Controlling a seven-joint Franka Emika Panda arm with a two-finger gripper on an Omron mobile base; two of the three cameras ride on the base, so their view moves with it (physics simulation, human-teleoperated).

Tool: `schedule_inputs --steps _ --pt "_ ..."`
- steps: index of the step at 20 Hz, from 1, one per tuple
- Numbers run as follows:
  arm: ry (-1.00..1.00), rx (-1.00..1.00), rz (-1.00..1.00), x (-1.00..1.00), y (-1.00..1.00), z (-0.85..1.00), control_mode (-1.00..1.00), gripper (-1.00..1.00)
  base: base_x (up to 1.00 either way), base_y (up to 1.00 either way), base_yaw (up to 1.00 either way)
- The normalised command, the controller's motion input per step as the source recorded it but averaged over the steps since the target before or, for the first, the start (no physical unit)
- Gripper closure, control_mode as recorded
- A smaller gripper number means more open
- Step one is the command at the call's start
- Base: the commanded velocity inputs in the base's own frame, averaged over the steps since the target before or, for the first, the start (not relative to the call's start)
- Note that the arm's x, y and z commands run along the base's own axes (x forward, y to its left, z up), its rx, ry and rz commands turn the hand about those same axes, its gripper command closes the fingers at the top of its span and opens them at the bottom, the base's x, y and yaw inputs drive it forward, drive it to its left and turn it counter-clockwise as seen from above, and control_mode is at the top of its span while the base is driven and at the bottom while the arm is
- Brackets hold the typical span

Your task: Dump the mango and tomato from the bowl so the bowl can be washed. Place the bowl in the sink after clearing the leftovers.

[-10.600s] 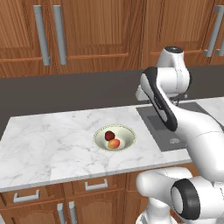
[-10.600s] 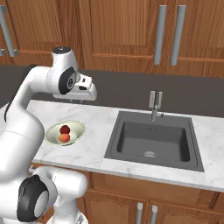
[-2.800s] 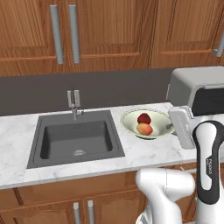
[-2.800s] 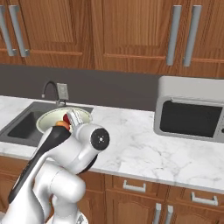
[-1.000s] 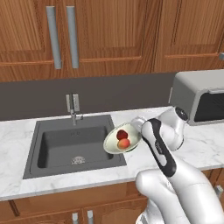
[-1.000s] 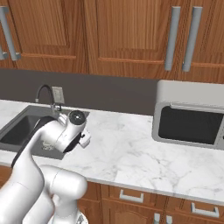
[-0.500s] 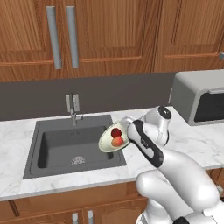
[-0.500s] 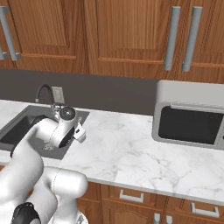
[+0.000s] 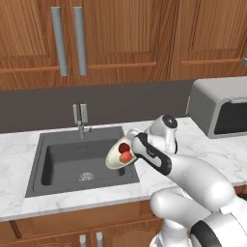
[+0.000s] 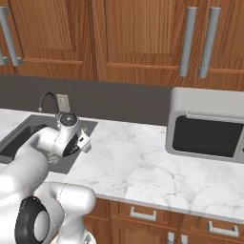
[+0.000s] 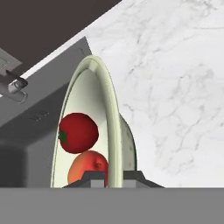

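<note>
The bowl [image 9: 117, 154] is held tipped steeply on its side above the right part of the sink [image 9: 62, 164], its cream inside turned toward the basin and its rim close to vertical. In the hand view the bowl [image 11: 103, 131] is seen nearly edge-on, and the gripper [image 11: 114, 176] is closed on its rim, one finger [image 11: 92, 177] inside the bowl and the other outside the wall. Both fruits are seen inside the tilted bowl: the tomato [image 11: 78, 132] sits above, its dark top turned to the left of that view, and the mango [image 11: 87, 168] lies just below it, the two touching and resting against the inner wall. From the left base view the tomato [image 9: 124, 147] and the mango [image 9: 127, 157] are seen at the open face of the bowl, over the dark basin. The drain [image 9: 86, 177] lies on the sink floor to the left of the bowl and lower in the picture, and the faucet [image 9: 80, 119] stands at the back edge. A microwave [image 10: 207, 130] is set on the marble counter [image 10: 138, 162] well to the right of the sink.
</note>
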Motion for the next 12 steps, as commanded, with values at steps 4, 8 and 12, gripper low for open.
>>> schedule_inputs --steps 4,8,12 --pt "0.0 -0.08 0.0 0.08 0.41 0.0 -1.0 1.0 0.0 0.0 0.0" --pt "0.0 -0.03 0.0 0.03 0.26 0.0 -1.0 1.0 0.0 0.0 0.0" --pt "0.0 -0.01 0.0 0.0 0.19 -0.01 -1.0 1.0 0.0 0.0 0.0"
